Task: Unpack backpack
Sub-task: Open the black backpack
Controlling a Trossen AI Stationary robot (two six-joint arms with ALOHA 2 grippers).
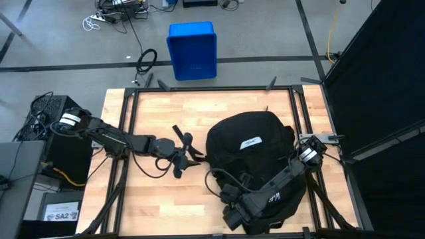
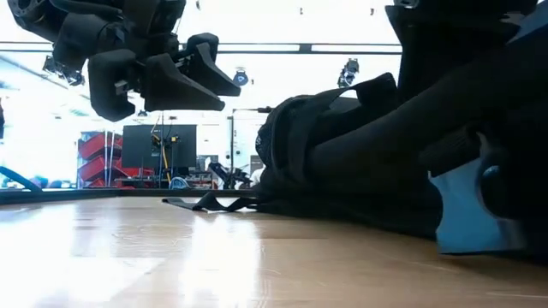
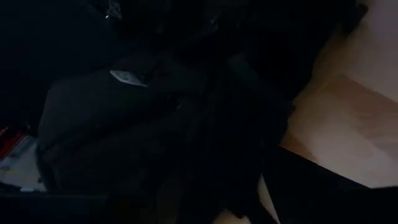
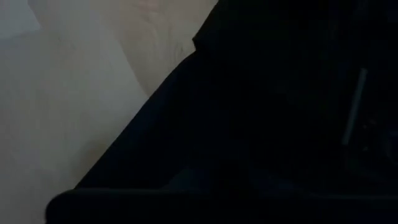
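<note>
my right gripper point(image 1: 234, 218) is down at the near edge of the backpack point(image 1: 249, 143), fingers pressed together, buried in the black fabric. can't honestly tell if there's cloth or a zip tab pinched between them, it's all black on black there. the right wrist view is just dark fabric with a slice of table off to one side. my right arm runs from its base at the table's right edge diagonally over the lower part of the pack, past the small white lettering point(image 1: 273, 197) on the front pocket.

my left gripper point(image 1: 180, 154) hangs just beside the pack's left side, fingers spread apart, holding nothing. in the low view it floats above the wood, clear of the surface. a strap point(image 2: 210, 204) from the pack lies flat on the table under that area. the left wrist view looks at the bag's side, with the white label point(image 3: 129, 77) showing.

the backpack sits right of centre on the wooden table point(image 1: 166, 116), bulging, white label point(image 1: 250, 141) facing up.

past the far edge of the table there's a blue bin point(image 1: 192, 50) on the floor, with some cables point(image 1: 147, 61) near it.
</note>
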